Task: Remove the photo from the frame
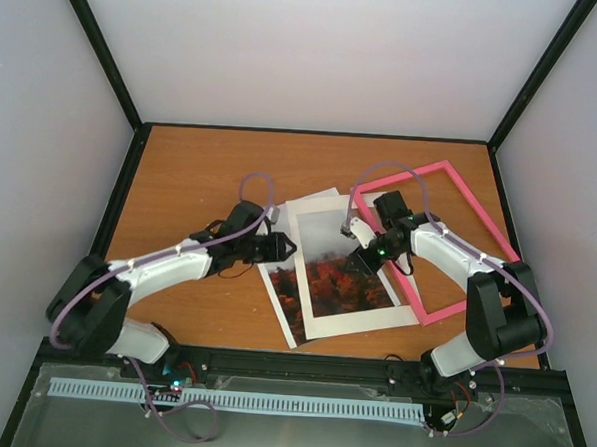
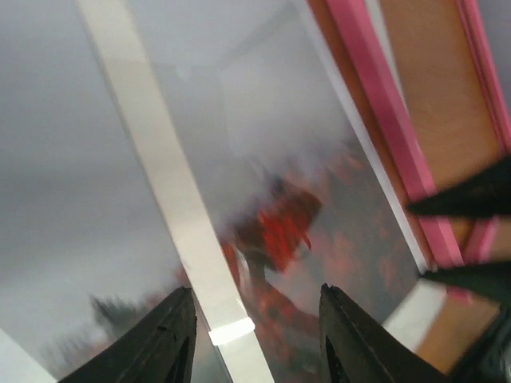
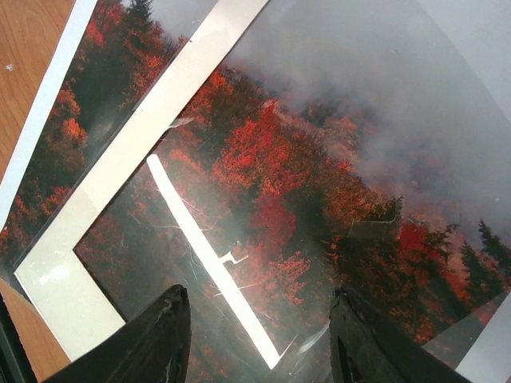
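Note:
The photo (image 1: 283, 288), misty grey above and orange-red trees below, lies flat on the table, outside the frame. A white mat (image 1: 313, 224) rests askew over it, and the print shows through the mat's window (image 3: 279, 159). The pink frame (image 1: 482, 213) lies to the right with bare table inside it; part of its border (image 2: 383, 112) shows in the left wrist view. My left gripper (image 1: 282, 248) (image 2: 255, 319) hovers open over the left of the stack, holding nothing. Also open and holding nothing, my right gripper (image 1: 362, 262) (image 3: 259, 319) hangs over the mat's window.
A glossy clear sheet with a bright light streak (image 3: 207, 255) covers the print under my right gripper. The wooden table (image 1: 201, 168) is walled by white panels and black posts. A black rail (image 1: 301, 366) runs along the near edge.

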Motion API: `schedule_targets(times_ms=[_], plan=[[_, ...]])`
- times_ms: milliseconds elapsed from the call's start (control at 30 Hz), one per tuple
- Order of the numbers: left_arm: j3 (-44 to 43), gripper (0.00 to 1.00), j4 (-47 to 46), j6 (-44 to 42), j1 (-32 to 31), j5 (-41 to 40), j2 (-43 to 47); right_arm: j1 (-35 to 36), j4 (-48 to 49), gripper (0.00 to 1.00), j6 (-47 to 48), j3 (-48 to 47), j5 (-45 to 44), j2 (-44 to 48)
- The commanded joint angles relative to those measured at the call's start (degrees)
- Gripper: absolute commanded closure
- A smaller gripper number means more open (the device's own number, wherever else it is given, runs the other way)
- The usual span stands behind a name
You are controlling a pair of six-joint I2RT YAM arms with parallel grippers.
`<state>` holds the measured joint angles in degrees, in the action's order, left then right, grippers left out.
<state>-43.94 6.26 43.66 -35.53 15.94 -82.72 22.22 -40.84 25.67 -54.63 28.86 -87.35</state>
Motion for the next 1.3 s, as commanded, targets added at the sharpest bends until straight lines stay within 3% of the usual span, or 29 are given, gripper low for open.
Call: schedule_targets(times_ms=[0,133,233,400,533,800,1000,1267], plan=[[2.5,0.57,7.7,-7.7,-9.5,-5.2,7.8,0.0,0.9,0.52,0.8,0.7,-0.3,0.1],[2.4,0.55,13.2,-12.9,-22.7,-15.1,11.5,0.0,0.6,0.52,1.0,0.6,0.5,-0.3],[2.7,0.55,17.4,-11.2,-27.9,-19.9,11.4,0.0,0.5,0.52,1.0,0.5,0.5,-0.6],[5.3,0.55,20.6,3.6,-28.2,-19.5,9.2,0.0,0.6,0.52,1.2,0.8,-0.2,-0.5],[9.0,0.53,15.6,12.2,-29.2,-13.4,10.7,0.0,0.4,0.52,1.6,1.1,-1.1,-1.1],[16.7,0.42,12.8,29.0,-29.8,-9.6,16.8,0.1,0.3,0.52,1.7,0.9,-0.6,-1.8],[23.1,0.4,0.6,35.8,-29.8,-6.7,19.4,0.2,0.2,0.52,2.3,1.0,-1.0,-2.3],[22.0,0.33,-2.1,36.8,-29.1,-6.5,15.3,0.2,0.1,0.52,2.1,0.9,-1.5,-3.3]])
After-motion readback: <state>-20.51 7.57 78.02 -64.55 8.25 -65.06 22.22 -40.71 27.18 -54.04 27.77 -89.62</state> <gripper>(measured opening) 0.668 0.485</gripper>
